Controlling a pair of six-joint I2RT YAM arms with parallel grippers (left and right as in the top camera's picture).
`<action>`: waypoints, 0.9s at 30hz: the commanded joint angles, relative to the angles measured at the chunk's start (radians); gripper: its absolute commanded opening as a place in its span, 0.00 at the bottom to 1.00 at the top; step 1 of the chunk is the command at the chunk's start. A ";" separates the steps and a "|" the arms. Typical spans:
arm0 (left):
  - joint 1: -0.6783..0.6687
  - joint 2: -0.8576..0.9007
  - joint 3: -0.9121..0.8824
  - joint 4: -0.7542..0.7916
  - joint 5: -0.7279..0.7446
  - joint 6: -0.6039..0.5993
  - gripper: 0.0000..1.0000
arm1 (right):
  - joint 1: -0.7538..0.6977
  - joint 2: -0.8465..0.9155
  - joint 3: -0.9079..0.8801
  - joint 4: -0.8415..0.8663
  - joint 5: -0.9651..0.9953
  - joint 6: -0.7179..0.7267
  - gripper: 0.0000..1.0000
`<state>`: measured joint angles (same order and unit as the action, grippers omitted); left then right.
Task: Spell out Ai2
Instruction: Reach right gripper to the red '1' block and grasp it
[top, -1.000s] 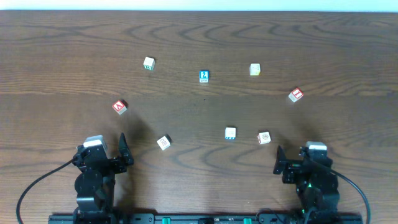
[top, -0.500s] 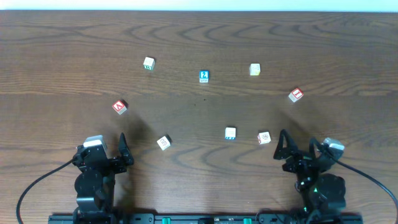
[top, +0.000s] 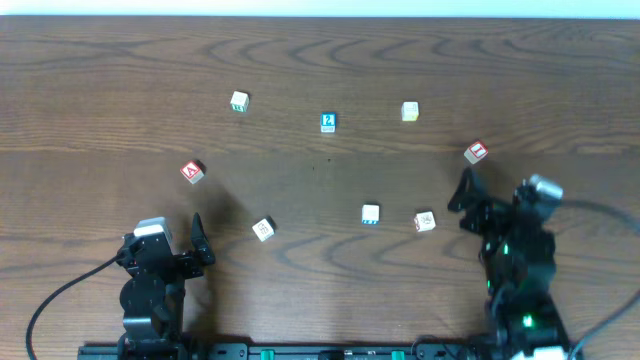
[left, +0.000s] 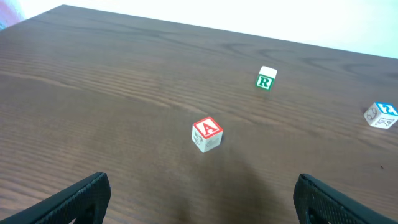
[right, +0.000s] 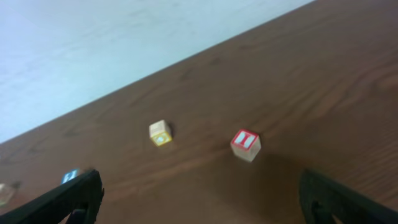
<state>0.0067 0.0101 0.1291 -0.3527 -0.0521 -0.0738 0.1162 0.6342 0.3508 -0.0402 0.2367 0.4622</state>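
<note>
The red "A" block lies at the left and shows in the left wrist view. The blue "2" block lies at the far middle, at the right edge of the left wrist view. The red "I" block lies at the right and shows in the right wrist view. My left gripper is open and empty near the front edge, short of the "A" block. My right gripper is open and empty, just short of the "I" block.
Other letter blocks lie scattered: a green "R" block, a yellow block, a pale block, a blue-edged block and a patterned block next to my right arm.
My right arm has moved away from the front edge toward the red "I" block. The left arm and the blocks have not moved.
</note>
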 joint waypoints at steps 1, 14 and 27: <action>0.006 -0.006 -0.022 -0.008 0.000 0.003 0.95 | -0.008 0.195 0.151 0.007 0.040 -0.015 0.99; 0.006 -0.006 -0.022 -0.008 0.000 0.003 0.95 | -0.079 0.870 0.785 -0.317 -0.016 0.142 0.99; 0.006 -0.006 -0.022 -0.008 0.000 0.003 0.95 | -0.192 1.120 0.880 -0.592 -0.183 0.406 0.99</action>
<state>0.0067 0.0101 0.1291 -0.3534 -0.0517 -0.0738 -0.0692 1.7157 1.2148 -0.6151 0.1043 0.8314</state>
